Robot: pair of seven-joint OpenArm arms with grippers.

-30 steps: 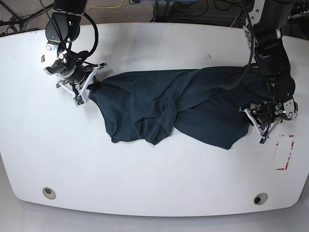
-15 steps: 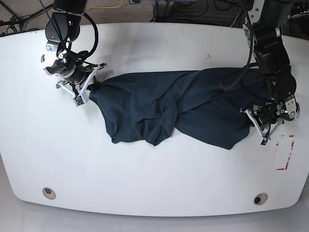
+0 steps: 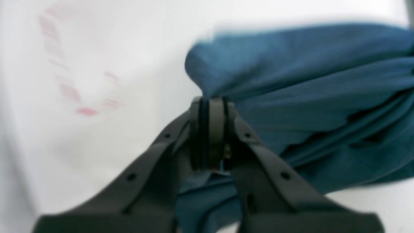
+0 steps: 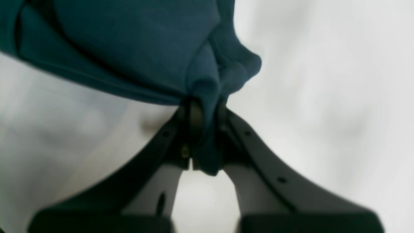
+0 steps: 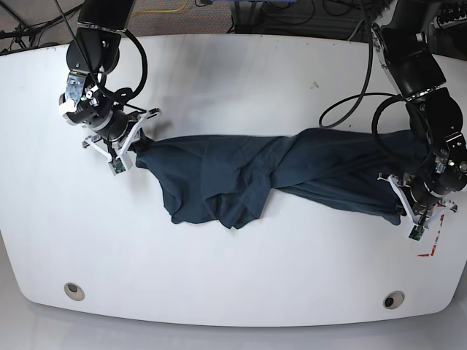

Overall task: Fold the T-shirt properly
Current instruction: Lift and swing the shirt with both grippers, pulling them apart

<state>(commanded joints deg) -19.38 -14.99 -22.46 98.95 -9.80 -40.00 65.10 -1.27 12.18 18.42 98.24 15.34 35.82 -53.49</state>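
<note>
The dark navy T-shirt (image 5: 263,175) is stretched in a long, wrinkled band across the white table (image 5: 233,277), bunched and hanging lower near its left half. At the band's left end my right gripper (image 5: 136,143) is shut on a pinch of cloth; the right wrist view shows the T-shirt (image 4: 136,48) squeezed between the black fingers (image 4: 194,119). Over at the right end my left gripper (image 5: 400,203) is shut on the fabric, and the left wrist view shows the T-shirt (image 3: 307,97) clamped in the gripper (image 3: 212,110).
A red dashed marking (image 5: 432,232) lies on the table just right of my left gripper, also blurred in the left wrist view as a red marking (image 3: 74,84). Two round holes (image 5: 73,290) (image 5: 392,300) sit near the front edge. Cables lie beyond the far edge.
Both grippers have moved toward the front of the table and pulled apart. The T-shirt, earlier a slack broad heap, is now drawn out into a narrower, tauter band.
</note>
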